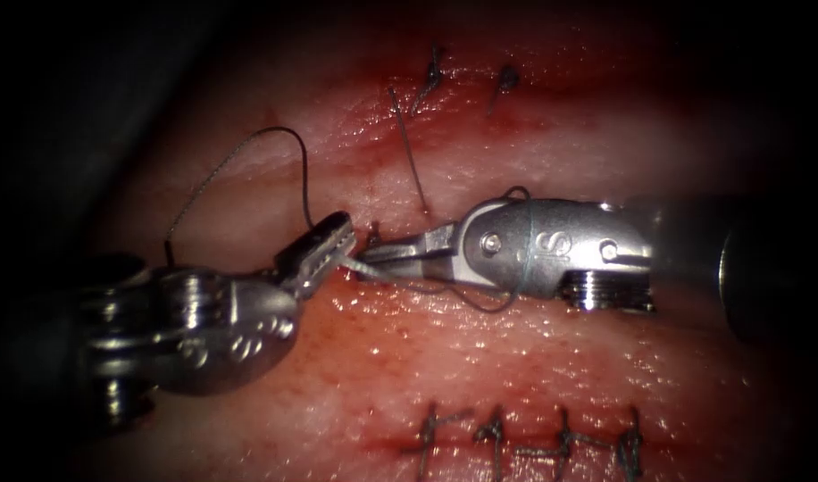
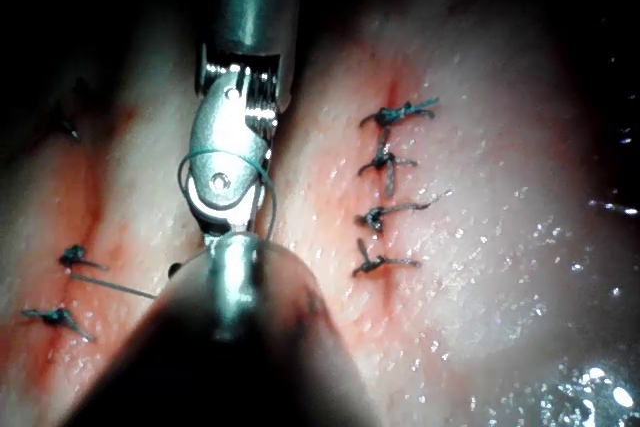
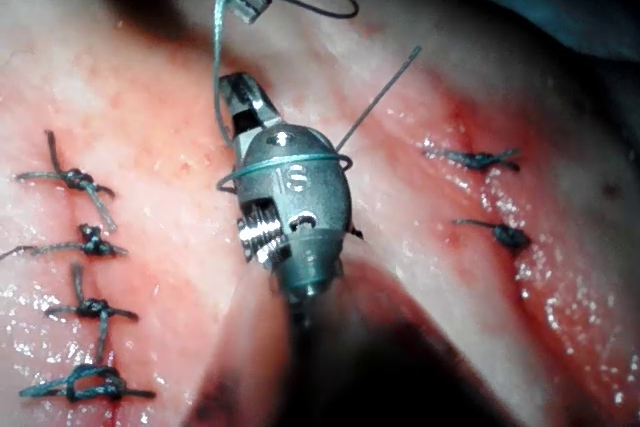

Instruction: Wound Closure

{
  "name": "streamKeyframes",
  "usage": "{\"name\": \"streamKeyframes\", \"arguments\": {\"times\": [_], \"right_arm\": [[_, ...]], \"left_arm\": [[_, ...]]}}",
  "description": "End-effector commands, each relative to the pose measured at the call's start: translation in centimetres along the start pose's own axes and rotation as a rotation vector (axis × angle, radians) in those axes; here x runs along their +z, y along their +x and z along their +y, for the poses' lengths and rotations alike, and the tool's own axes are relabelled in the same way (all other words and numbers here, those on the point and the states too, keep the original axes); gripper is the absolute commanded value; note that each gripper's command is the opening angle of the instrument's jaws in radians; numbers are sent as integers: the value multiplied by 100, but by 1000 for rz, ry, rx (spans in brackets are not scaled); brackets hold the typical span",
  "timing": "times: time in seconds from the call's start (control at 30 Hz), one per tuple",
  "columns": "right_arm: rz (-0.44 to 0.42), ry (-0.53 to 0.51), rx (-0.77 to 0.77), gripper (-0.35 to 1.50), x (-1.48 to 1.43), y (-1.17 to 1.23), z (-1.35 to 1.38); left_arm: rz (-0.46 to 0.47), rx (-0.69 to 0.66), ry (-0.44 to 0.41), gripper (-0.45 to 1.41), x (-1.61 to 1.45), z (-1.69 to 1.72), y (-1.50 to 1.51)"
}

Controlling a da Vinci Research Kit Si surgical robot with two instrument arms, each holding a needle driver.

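Tissue (image 1: 480, 357) bears six knots; the left tool grips one thread (image 1: 363, 266), looped around the right tool.

I count two tools on my screen: the left tool (image 1: 324, 254) coming in from eight o'clock and the right tool (image 1: 409, 254) from three o'clock. One thread (image 1: 239, 147) loops between them. On the tissue (image 1: 516, 357) I count four finished stitches (image 1: 530, 437) in a row at six o'clock, and two more stitches (image 1: 471, 80) at twelve o'clock. One loose thread end (image 1: 409, 152) stands just below those two.
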Motion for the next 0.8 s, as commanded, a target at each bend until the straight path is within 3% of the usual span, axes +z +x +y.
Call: {"name": "streamKeyframes", "arguments": {"times": [0.03, 0.07, 0.1, 0.2, 0.37, 0.57, 0.7, 0.73, 0.8], "right_arm": [[18, 26, 10, -10, 10, -1, -2], [37, 51, 23, 14, 10, 1, -2], [37, 51, 23, 14, 10, 1, -2], [97, 94, 56, 61, 10, 2, -2], [191, 154, 86, 96, 11, 4, 0], [349, 211, 113, 92, 11, 7, 4], [441, 193, 130, 87, 5, 11, 14], [517, 179, 147, 81, 0, 13, 20], [543, 172, 152, 79, -2, 14, 23]], "left_arm": [[4, 6, -5, -45, 10, 0, 2], [4, 11, -7, -45, 13, -2, 1], [4, 11, -7, -45, 13, -2, 1], [10, 17, -8, -45, 24, -7, -2], [9, 30, -40, -45, 45, -9, -12], [9, 52, -69, -45, 73, -3, -30], [9, 53, -73, -45, 81, 1, -39], [10, 48, -78, -45, 86, 5, -44], [10, 45, -79, -45, 87, 7, -46]]}}
